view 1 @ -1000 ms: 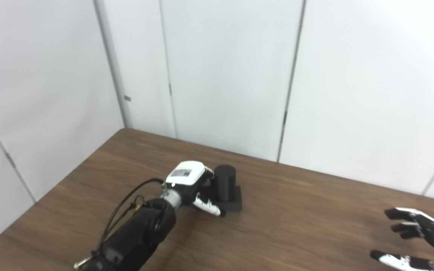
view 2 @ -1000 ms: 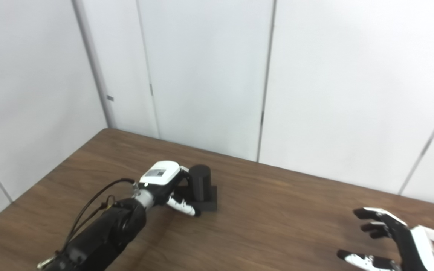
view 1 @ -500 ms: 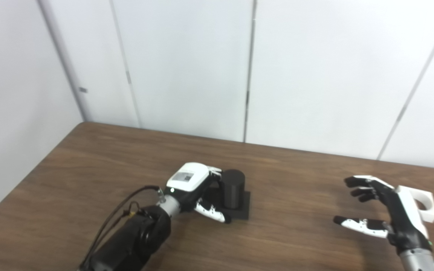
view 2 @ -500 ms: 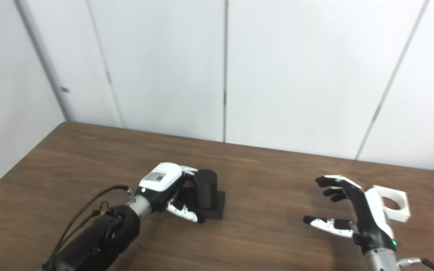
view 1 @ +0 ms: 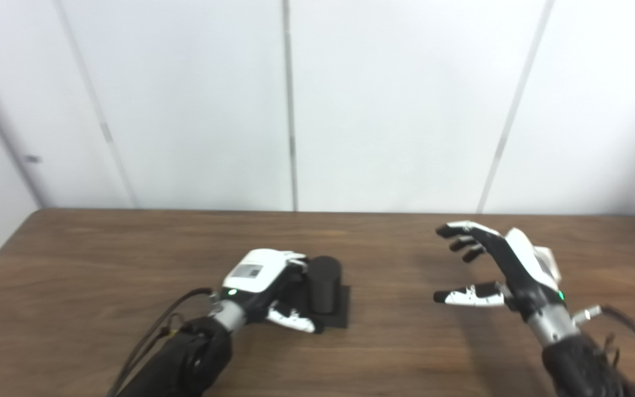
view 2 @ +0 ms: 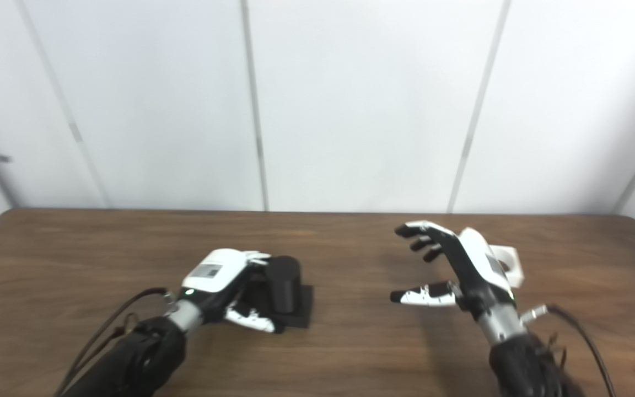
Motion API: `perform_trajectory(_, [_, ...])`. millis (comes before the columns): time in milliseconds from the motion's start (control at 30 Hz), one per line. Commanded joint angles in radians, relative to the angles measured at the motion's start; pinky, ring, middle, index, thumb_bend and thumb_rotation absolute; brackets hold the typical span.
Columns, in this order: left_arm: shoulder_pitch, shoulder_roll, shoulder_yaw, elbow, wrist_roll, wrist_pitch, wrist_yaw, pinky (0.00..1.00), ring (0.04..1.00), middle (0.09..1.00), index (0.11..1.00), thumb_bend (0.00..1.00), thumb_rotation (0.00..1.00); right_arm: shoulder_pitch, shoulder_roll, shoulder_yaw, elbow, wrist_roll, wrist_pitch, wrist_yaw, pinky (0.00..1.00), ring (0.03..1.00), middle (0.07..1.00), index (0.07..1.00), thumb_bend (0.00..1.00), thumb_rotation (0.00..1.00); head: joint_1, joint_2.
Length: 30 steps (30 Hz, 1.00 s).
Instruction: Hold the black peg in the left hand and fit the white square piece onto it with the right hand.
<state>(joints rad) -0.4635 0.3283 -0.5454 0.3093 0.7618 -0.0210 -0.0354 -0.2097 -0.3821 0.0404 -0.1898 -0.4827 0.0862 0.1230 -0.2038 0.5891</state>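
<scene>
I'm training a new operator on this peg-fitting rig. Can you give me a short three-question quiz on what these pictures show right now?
1. True or false: the right hand is holding the white square piece.
2. Where does the black peg stand? A) on a black square base on the table B) lifted in the air C) lying on its side
3. Fill in: the white square piece lies on the table, partly hidden behind the ______ hand.

Key
1. False: its fingers are spread and hold nothing.
2. A; the left hand is against it, with the base on the table.
3. right
</scene>
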Motion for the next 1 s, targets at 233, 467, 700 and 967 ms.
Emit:
perform_trajectory(233, [0.087, 0.049, -0.075, 0.069, 0.026, -0.049, -0.088, 0.83, 0.854, 0.855, 0.491, 0.52, 0.07, -0.147, -0.189, 0.045, -0.118, -0.214, 0.202, 0.228, 0.61, 0.758, 0.819, 0.765, 0.77, 0.09, -0.17, -0.06])
perform_trajectory(467, [0.093, 0.079, -0.068, 0.084, 0.006, -0.108, -0.064, 0.79, 0.844, 0.848, 0.491, 0.52, 0.06, -0.253, -0.278, 0.083, -0.084, -0.346, 0.3, 0.367, 0.66, 0.815, 0.859, 0.775, 0.82, 0.1, -0.285, -0.105])
perform_trajectory(700, [0.091, 0.095, -0.065, 0.119, 0.002, -0.153, -0.035, 0.76, 0.84, 0.844, 0.492, 0.52, 0.06, -0.32, -0.318, 0.139, -0.026, -0.45, 0.351, 0.504, 0.77, 0.897, 0.926, 0.826, 0.84, 0.13, -0.345, -0.124])
perform_trajectory(967, [0.087, 0.105, -0.062, 0.173, -0.014, -0.198, -0.01, 0.77, 0.86, 0.857, 0.492, 0.52, 0.07, -0.412, -0.325, 0.252, 0.129, -0.649, 0.372, 0.71, 0.88, 0.981, 0.991, 0.889, 0.94, 0.17, -0.362, -0.123])
